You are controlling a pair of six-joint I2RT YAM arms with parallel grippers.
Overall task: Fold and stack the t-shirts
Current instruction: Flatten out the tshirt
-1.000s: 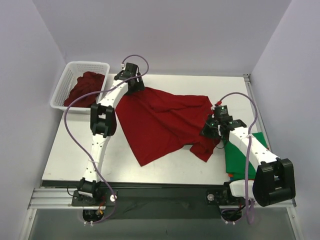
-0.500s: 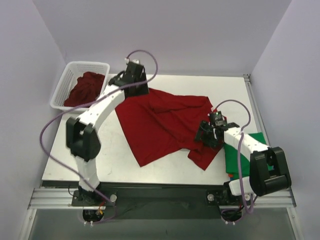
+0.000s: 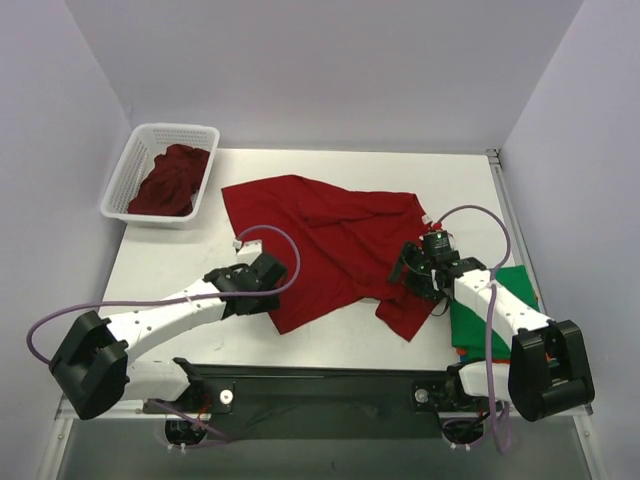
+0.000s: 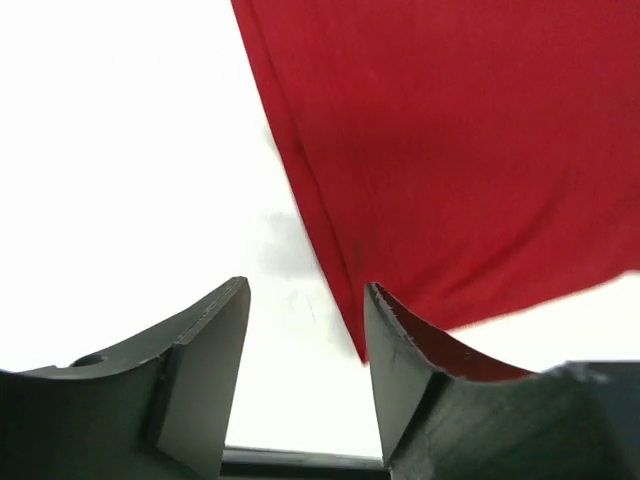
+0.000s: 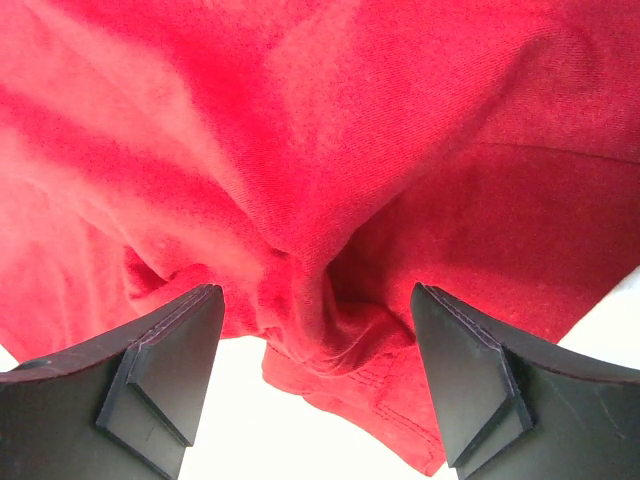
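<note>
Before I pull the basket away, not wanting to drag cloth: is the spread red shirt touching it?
Apart. Top view shows bare table between the basket and the red shirt corner.

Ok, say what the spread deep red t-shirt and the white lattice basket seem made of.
Deep red t-shirt: soft matte cloth, likely cotton knit; it lies in folds, with fine weave and a stitched hem in the right wrist view. White lattice basket: rigid, probably plastic; thin openwork walls hold shape.

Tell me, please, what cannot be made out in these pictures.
Top view: green t-shirt, mostly under the right arm; what lies beneath it is hidden.
Top view: crumpled dark red cloth in the basket; number of shirts unclear.
Wrist views: spread red t-shirt, cut off by frame edges.
</note>
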